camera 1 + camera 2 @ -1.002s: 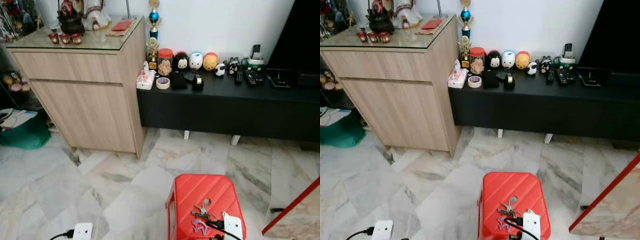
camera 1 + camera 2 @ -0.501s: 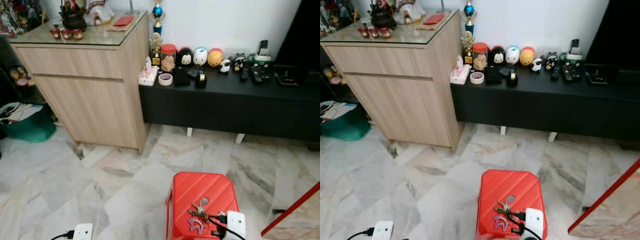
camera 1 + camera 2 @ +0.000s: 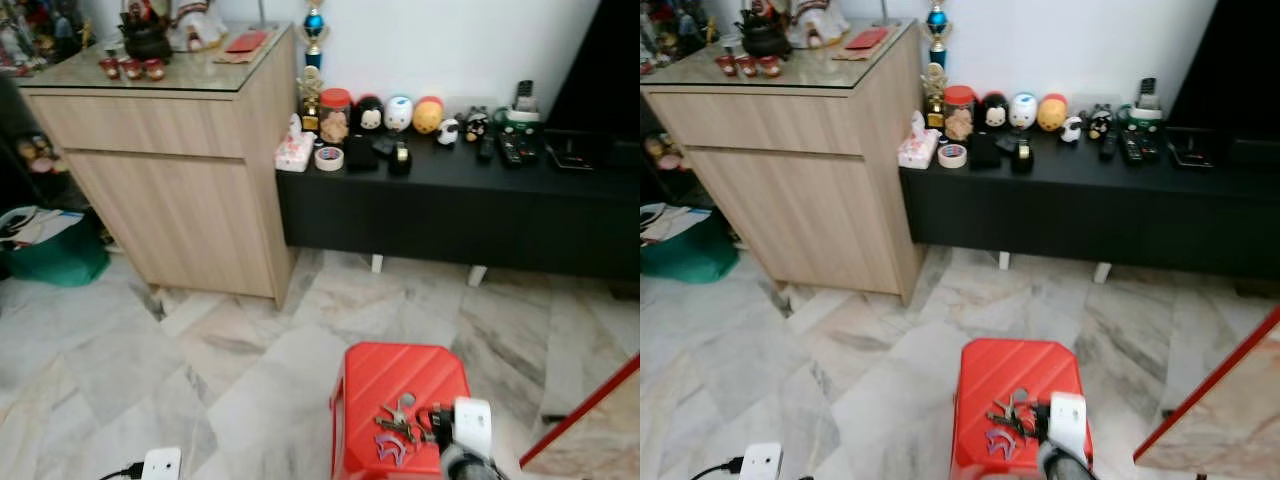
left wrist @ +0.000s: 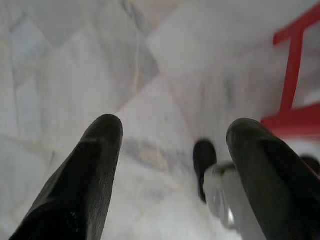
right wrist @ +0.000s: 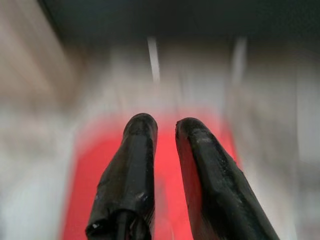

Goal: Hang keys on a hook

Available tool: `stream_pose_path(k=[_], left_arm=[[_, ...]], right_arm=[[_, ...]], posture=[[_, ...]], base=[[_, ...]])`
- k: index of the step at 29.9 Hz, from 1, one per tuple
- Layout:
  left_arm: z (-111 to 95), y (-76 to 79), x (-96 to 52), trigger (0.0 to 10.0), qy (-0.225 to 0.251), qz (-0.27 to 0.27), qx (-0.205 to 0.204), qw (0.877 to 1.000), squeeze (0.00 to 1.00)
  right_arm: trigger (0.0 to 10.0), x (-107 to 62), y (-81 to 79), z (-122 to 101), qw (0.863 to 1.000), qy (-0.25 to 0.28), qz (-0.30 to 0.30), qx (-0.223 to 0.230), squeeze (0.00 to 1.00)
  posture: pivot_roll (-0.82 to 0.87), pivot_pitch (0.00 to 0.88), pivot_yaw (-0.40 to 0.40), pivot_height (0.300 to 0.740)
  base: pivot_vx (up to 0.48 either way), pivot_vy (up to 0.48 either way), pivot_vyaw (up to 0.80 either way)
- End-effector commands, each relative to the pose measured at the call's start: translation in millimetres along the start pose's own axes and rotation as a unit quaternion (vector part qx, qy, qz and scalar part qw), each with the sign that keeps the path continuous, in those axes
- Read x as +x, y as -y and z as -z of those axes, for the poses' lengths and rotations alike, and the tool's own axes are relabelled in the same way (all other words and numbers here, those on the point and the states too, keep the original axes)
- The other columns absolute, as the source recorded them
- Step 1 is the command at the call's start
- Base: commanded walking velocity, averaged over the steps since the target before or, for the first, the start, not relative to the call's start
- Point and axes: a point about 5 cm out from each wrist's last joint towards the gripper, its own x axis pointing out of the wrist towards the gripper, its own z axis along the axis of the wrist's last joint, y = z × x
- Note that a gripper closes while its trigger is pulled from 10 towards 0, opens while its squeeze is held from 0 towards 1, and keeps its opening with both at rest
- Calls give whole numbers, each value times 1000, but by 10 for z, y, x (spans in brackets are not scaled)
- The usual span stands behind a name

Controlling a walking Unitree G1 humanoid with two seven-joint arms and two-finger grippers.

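Colours and patterns noted from my station.

I record a red stool [image 3: 400,375] with diagonal ribbing on its top, carrying dull metallic keys [image 3: 398,425] with a purple tag. The floor [image 3: 200,350] is white-and-grey veined marble. The cabinet [image 3: 180,190] is pale wood grain; the low console [image 3: 450,215] is matt black. A green bag [image 3: 55,262] sits by the cabinet. The right gripper [image 5: 165,125] has glossy black fingers [image 5: 137,150] over blurred red; the left gripper [image 4: 175,135] is likewise black over grey marble.

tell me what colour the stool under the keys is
Red; the stool under the keys shows best in the left eye view.
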Motion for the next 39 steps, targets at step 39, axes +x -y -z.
stream_pose_path(k=[39], left_arm=[[-1360,290,-536,10000,395,63,7,917,0]], right_arm=[[10000,-265,68,80,998,60,3,-30,0]], posture=[[-7,0,-19,740]], base=[[0,0,0]])
